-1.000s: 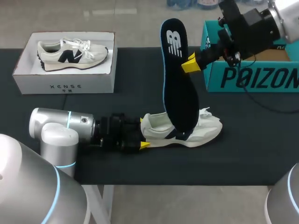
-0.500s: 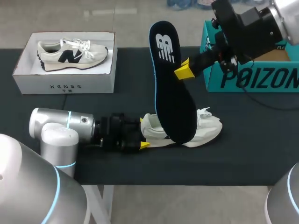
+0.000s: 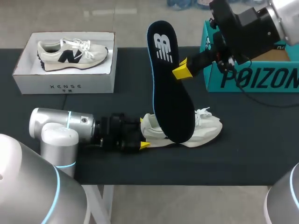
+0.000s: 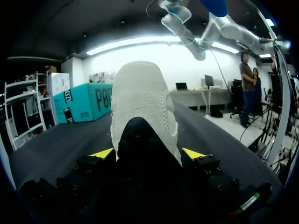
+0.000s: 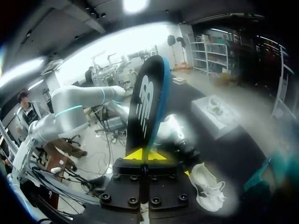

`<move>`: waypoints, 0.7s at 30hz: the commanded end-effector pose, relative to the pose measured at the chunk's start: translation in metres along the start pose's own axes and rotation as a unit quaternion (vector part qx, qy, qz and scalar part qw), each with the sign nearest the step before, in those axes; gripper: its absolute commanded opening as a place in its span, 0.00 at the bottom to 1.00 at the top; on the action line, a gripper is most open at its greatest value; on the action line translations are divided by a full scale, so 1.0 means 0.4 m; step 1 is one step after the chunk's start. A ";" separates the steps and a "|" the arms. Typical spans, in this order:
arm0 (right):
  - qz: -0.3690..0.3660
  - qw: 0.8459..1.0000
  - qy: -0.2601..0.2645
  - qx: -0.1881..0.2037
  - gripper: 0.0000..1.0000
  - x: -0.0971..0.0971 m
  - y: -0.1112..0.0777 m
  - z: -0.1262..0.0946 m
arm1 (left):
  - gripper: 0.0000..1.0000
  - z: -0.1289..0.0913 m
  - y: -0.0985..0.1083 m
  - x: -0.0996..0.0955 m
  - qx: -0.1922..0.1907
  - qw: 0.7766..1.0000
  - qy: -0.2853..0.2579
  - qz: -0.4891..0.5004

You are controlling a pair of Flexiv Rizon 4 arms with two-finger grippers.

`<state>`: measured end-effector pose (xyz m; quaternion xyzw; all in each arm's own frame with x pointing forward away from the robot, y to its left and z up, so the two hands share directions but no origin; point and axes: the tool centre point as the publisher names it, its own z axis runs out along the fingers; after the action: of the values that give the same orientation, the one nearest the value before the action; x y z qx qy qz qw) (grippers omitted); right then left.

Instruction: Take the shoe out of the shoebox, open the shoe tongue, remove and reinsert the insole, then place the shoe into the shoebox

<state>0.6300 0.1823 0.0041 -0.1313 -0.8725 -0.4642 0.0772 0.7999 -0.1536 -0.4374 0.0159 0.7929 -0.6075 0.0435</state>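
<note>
From above, the white shoe (image 3: 201, 131) stands on its sole on the black table (image 3: 117, 105), its heel clamped in the left gripper (image 3: 143, 133). The right gripper (image 3: 181, 69) pinches the dark insole (image 3: 170, 100), which stands nearly upright with its lower end at the shoe. The teal shoebox (image 3: 252, 77) sits behind. At the left wrist, both fingers of the left gripper (image 4: 148, 153) press the shoe (image 4: 142, 112) at its heel. At the right wrist, the right gripper (image 5: 145, 155) is closed thinly on the insole (image 5: 147, 105), with the shoe (image 5: 208, 184) below it.
</note>
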 end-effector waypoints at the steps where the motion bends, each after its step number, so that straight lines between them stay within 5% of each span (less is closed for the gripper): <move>1: 0.001 1.000 0.000 0.002 0.00 -0.003 0.003 0.004 | 0.00 0.003 0.006 0.001 0.000 1.000 -0.001 0.000; 2: 0.001 1.000 0.000 0.002 0.00 -0.003 0.003 0.004 | 0.34 -0.002 -0.002 -0.002 -0.010 1.000 -0.011 0.012; 3: 0.001 1.000 0.000 0.002 0.00 -0.003 0.003 0.004 | 0.87 -0.009 -0.010 -0.006 -0.017 0.999 -0.019 0.022; 4: 0.001 1.000 0.000 0.002 0.00 -0.003 0.003 0.004 | 1.00 -0.016 -0.017 -0.009 -0.020 0.999 -0.023 0.029; 13: 0.001 1.000 0.000 0.002 0.00 -0.003 0.003 0.004 | 1.00 -0.065 -0.027 -0.021 -0.066 0.995 -0.038 0.066; 21: 0.001 1.000 0.000 0.002 0.00 -0.003 0.003 0.004 | 1.00 -0.103 -0.009 0.000 -0.131 0.988 0.006 0.077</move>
<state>0.6297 0.1822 0.0042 -0.1318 -0.8725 -0.4641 0.0774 0.7964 -0.1227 -0.4322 0.0657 0.8449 -0.5204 0.1052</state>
